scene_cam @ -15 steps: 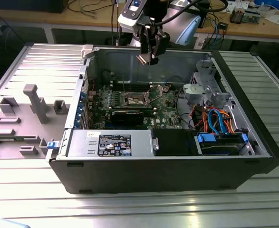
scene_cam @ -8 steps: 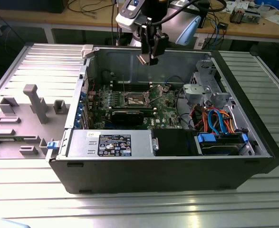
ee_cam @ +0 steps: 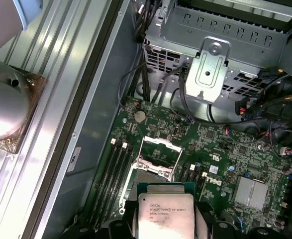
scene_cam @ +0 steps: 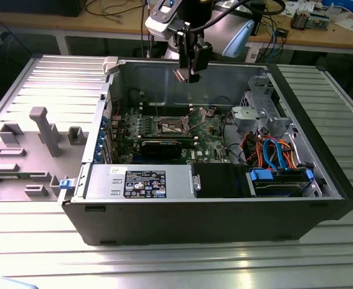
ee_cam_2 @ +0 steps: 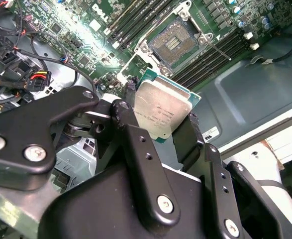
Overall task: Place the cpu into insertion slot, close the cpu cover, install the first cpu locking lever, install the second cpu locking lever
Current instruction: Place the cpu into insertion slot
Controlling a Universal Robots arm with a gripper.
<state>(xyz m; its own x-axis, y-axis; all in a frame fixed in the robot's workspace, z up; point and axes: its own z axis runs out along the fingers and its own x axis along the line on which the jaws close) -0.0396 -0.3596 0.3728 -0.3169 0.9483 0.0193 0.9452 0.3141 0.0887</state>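
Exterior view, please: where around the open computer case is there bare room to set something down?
Bare ribbed table runs along the case's near side, and again at the exterior view's right. The exterior view's left is crowded with grey fixture blocks. Inside the case, cables and drive cage leave little room; the jaws hold the cpu above it.

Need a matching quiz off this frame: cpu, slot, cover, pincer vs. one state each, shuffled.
Things:
1. cpu
2. slot
3. cover
4. pincer

States:
a. swung open
b. shut on its load
c. empty, set in the board
d. held in the air above the board

Pairs: 1-d, 2-c, 3-a, 4-b
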